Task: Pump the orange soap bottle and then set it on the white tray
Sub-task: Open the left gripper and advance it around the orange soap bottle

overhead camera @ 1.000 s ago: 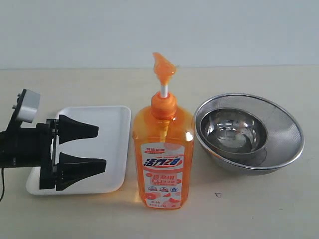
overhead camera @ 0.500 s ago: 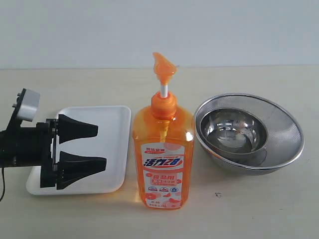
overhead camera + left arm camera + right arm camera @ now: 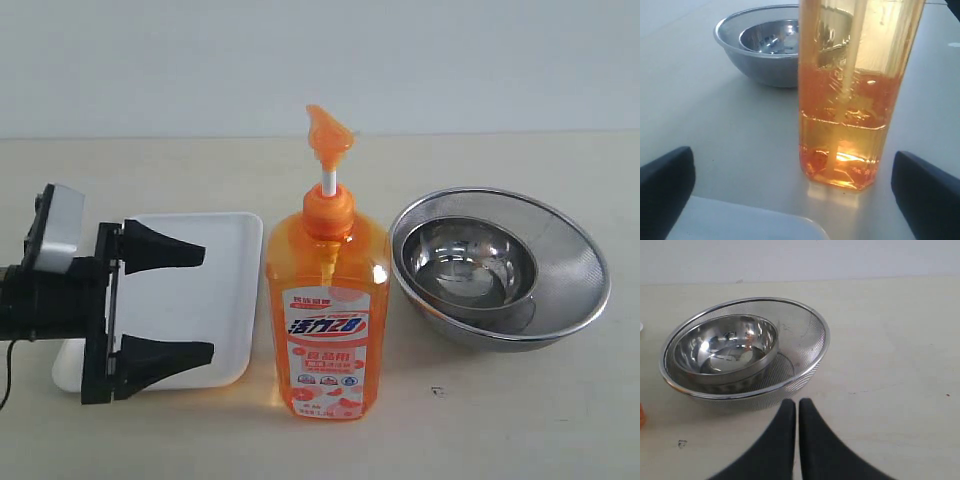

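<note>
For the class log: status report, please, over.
Left gripper open, facing bottle. Right gripper shut. Bottle upright, off tray. Nothing blocking.

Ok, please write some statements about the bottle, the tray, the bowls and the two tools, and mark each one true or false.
1. The orange soap bottle stands upright on the table, not on the white tray. True.
2. The left tool is shut on the bottle. False: its jaws are open and hold nothing, and the bottle is apart from them.
3. A small steel bowl sits inside a larger mesh bowl. True.
4. The right tool is wide open. False: its jaws are shut together, with nothing between them.
5. The bottle stands between the tray and the bowls. True.
</note>
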